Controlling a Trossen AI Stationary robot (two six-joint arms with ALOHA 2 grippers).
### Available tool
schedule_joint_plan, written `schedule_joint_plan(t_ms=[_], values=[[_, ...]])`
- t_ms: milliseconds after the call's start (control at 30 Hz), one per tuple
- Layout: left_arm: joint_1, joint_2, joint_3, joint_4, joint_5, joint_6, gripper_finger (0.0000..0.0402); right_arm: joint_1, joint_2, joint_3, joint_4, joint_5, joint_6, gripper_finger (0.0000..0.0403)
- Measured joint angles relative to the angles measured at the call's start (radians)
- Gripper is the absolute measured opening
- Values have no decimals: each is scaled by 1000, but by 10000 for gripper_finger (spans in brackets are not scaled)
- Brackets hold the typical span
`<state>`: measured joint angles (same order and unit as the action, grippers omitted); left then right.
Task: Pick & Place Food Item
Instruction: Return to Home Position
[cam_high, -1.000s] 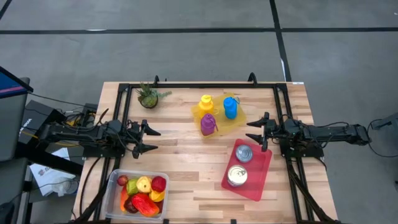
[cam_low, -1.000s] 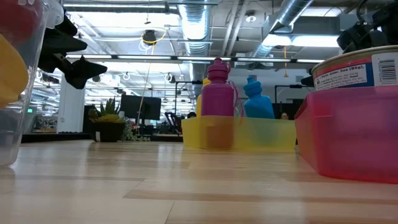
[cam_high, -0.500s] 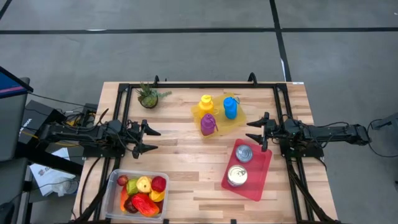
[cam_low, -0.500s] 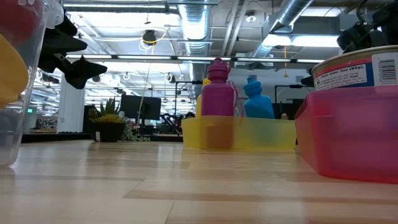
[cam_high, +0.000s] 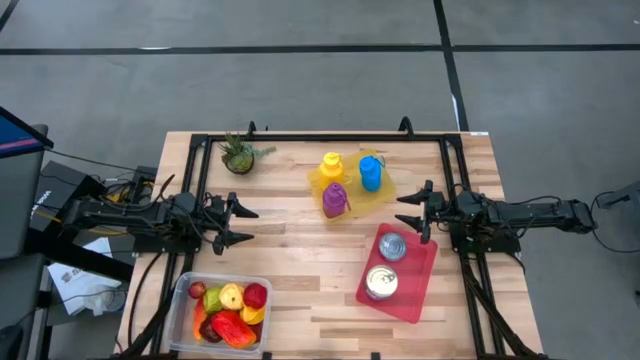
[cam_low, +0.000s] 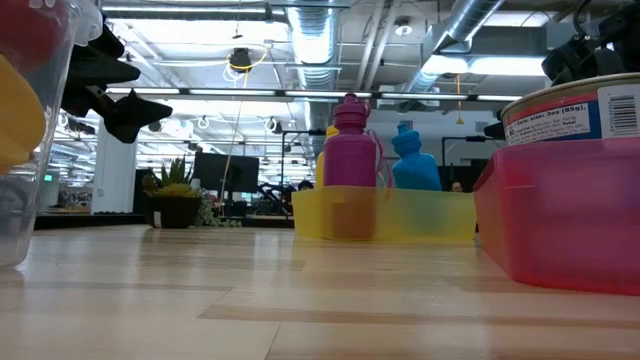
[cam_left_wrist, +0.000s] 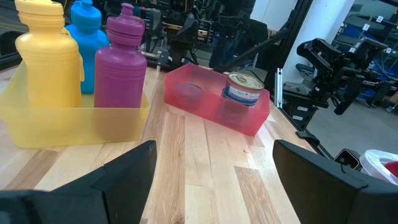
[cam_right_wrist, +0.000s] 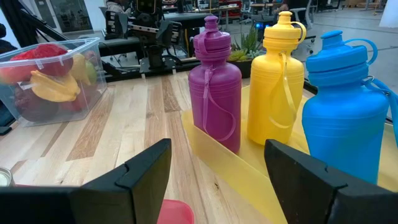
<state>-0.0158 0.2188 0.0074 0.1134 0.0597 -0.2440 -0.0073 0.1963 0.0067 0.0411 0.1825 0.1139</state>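
From above, the wooden worktop (cam_high: 300, 250) holds the red bin (cam_high: 410, 300) near its right edge with the tuna can (cam_high: 381, 283) inside, left gripper (cam_high: 250, 225) and right gripper (cam_high: 402, 212) spread-jawed at opposite edges; at table level, ceiling ducts (cam_low: 315, 45) cross the room, and the bin's wall hides the can's base.

A small potted plant (cam_high: 238, 154) stands near one corner of the wooden table (cam_high: 300, 250).

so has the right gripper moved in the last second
No. The right gripper sits at the same spot beside the red bin in the high view.
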Motion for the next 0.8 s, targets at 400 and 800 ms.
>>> schedule_joint_plan(t_ms=[400, 800], values=[[0, 0, 0, 0, 0, 0, 315, 0, 0, 0, 0, 0, 0, 249], [-11, -22, 0, -1, -2, 0, 315, 0, 0, 0, 0, 0, 0, 249]])
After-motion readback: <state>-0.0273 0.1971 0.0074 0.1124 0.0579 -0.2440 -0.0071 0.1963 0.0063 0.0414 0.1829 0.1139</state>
